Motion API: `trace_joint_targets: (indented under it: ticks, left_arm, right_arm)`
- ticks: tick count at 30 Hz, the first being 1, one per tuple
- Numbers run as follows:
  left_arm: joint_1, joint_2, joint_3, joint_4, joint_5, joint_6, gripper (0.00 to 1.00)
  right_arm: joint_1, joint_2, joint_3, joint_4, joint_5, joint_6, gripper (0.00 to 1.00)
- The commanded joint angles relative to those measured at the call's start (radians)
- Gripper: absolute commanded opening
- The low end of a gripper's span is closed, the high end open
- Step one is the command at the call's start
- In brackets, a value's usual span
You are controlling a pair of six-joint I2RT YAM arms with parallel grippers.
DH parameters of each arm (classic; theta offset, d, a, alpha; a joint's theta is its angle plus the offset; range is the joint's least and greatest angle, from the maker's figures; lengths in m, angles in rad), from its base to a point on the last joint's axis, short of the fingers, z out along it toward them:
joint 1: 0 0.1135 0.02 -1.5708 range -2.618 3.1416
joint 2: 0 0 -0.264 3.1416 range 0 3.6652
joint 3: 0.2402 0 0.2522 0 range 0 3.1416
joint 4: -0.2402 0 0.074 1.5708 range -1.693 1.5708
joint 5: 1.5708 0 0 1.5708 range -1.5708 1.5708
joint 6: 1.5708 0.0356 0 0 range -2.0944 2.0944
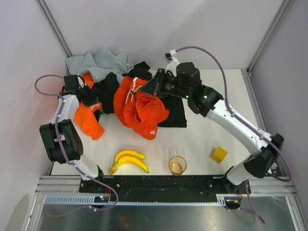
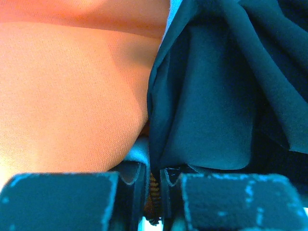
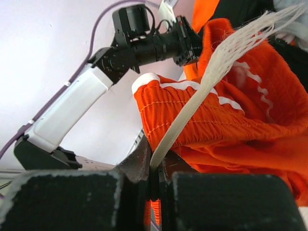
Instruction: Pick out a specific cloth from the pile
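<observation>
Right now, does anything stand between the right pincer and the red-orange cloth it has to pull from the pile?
Nothing visible does. The right pincer is shut on the white drawstring of the red-orange cloth, which hangs above the black garments with nothing over it.

pile [image 1: 108,91] fills far-left, open tabletop [image 1: 202,139] near-right

Bright, even light falls from overhead. The yellow banana bunch [image 1: 129,161] throws only a faint, soft shadow on the white table [image 1: 202,139] beside it. The left wrist view is fairly sharp, but its pale orange knit fabric [image 2: 67,96] is washed out. The right wrist view shows the red-orange cloth with white trim [image 3: 240,125] fairly sharp.
</observation>
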Motion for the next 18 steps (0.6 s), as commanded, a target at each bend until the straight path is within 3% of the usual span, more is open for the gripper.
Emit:
trace_joint_targets:
  ticks: [1,12,18]
  left_arm:
    - [0.007,-0.007,0.012,0.127,0.024,-0.020,0.01]
    - [0.006,-0.010,0.009,0.129,0.039,-0.022,0.01]
    - [0.005,-0.014,0.005,0.140,0.083,-0.035,0.08]
  right_arm:
    - [-0.015,-0.145,-0.062,0.138,0.069,0.005,0.00]
    - [-0.031,-0.218,-0.128,0.175,0.094,0.011,0.00]
    - [-0.030,-0.226,-0.136,0.180,0.081,0.008,0.00]
